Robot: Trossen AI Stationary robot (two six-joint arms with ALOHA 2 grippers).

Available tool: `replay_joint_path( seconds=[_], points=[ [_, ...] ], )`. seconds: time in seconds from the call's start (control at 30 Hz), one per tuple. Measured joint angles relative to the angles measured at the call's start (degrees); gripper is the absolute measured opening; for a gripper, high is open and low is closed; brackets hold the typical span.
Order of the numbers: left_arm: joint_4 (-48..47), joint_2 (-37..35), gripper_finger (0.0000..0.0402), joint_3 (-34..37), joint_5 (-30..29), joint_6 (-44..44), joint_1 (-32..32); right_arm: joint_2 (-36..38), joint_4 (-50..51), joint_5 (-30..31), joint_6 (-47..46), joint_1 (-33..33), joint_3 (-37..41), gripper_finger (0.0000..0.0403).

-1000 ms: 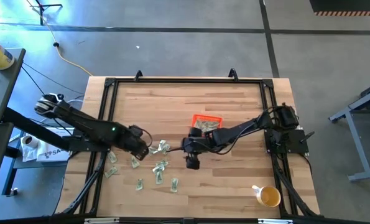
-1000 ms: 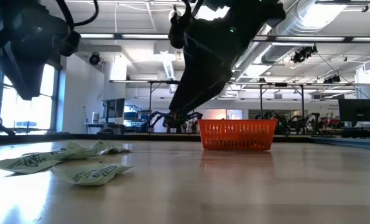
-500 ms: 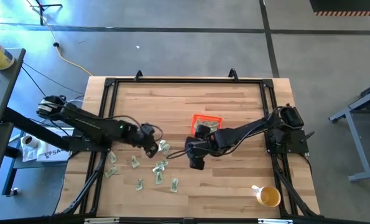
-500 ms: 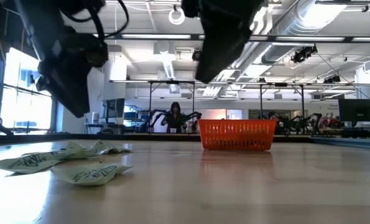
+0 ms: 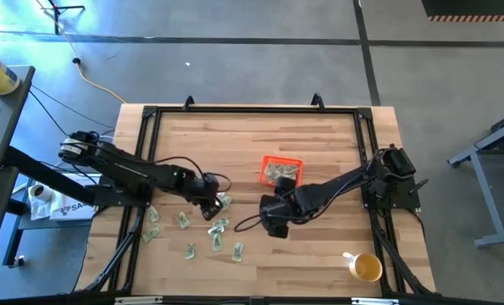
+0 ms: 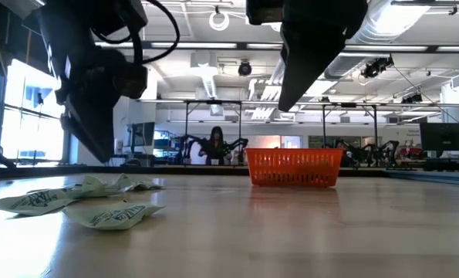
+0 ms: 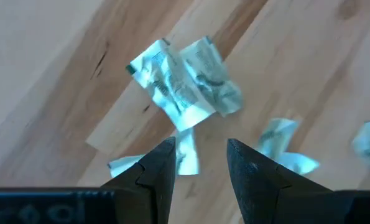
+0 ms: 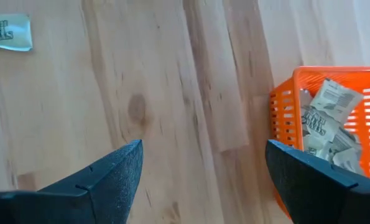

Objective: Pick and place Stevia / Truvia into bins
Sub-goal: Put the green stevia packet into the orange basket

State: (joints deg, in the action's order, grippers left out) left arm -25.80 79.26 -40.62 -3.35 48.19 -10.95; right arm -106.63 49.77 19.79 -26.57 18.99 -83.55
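Sachets [image 5: 215,227]: small flat paper rectangles, pale green + white w/ green print, several crumpled. Loose scatter on my left half of the table; a crumpled cluster [image 7: 181,83] of two or three shows in my left wrist view. Two lie close to the low cam [image 6: 109,215], curled at the edges. More already sit inside the bin [image 5: 281,170], a small orange-red mesh basket w/ low walls, approx mid-table.

Surface: pale wood-plank table [image 5: 252,135] w/ black frame rails. Yellow cup [image 5: 366,268] w/ white handle at the near right corner. Floor beyond is grey concrete. Low view: big workshop room, ceiling ducts, more robot rigs on benches, one person [image 6: 216,144] far back.

My left gripper [image 5: 211,207] hangs over the top of the scatter, fingers [image 7: 157,171] part-spread, nothing between them; the crumpled cluster lies just ahead of the tips, another sachet on the wood directly under the gap. No contact that I can see.

My right gripper [image 5: 274,225] is near mid-table, just on the near side of the bin, apart from it. Fingers [image 8: 113,171] spread wide, empty. Bare wood between them; bin + its sachets off to one side of that view, a lone sachet [image 8: 7,32] far ahead.
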Motion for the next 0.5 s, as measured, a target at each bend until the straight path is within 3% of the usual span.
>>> replay_joint_path(
  seconds=[0.3, 0.5],
  points=[
    [4.71, 3.13, 0.0179, -0.07, 0.94, -6.42, -1.31, 0.00, -0.47, 0.77, -0.02, -1.45, 0.02, 0.0327],
    [4.76, 4.27, 0.0179, -0.05, -6.96, -10.40, -4.99, 0.00, -0.40, 0.71, -0.46, -2.44, 0.04, 0.0327]
  ],
)
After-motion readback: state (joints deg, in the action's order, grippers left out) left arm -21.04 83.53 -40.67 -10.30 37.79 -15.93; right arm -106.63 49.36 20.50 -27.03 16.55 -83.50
